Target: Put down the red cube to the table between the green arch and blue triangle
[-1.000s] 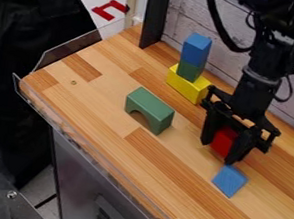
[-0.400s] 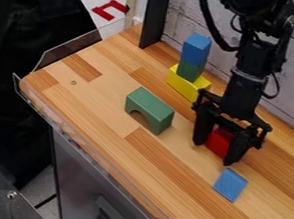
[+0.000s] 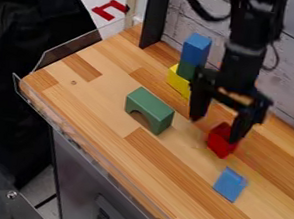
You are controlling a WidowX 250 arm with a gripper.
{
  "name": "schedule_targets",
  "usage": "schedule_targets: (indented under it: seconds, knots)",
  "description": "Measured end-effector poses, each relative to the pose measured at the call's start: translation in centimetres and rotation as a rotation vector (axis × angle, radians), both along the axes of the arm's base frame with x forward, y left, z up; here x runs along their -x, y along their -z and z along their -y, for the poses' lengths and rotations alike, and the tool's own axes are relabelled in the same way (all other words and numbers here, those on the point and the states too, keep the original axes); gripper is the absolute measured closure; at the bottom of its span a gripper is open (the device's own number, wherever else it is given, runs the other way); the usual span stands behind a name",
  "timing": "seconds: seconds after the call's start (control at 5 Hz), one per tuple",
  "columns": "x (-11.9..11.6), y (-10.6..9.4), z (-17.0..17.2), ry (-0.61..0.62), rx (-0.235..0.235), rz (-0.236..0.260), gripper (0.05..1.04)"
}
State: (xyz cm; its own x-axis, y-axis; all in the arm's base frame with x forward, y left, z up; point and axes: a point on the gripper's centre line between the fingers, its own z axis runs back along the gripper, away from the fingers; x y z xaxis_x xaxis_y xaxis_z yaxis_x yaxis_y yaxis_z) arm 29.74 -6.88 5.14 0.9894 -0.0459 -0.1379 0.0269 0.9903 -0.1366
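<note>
Camera view: over the wooden table [image 3: 96,110], the black gripper [image 3: 217,124] hangs right of the green arch [image 3: 150,108], its fingers spread apart. The red cube [image 3: 219,140] is right of the arch too, a corner facing front; the blue triangle [image 3: 230,184] lies to the arch's front right.

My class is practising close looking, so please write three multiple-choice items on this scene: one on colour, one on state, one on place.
1. What colour is the arch?
A) Red
B) Yellow
C) Green

2. How is the gripper at the red cube?
A) Open
B) Shut on the cube
C) Shut on nothing

3. What stands directly on the yellow block?
A) The red cube
B) A green block
C) The arch

Key:
1 C: its faces are green.
2 A: its fingers are spread, one well clear of the cube.
3 B: it sits between the yellow block and a blue block.
</note>
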Motion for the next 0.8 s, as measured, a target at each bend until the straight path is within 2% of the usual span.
schedule_targets:
  seconds: [0.2,0.4,0.8]
  knots:
    - [0.3,-4.0,-0.4,-0.004,-0.01,0.087,0.087]
    - [1.1,-6.0,-0.8,0.001,-0.024,0.098,0.087]
    - [1.2,-6.7,-4.2,-0.087,-0.08,0.051,0.087]
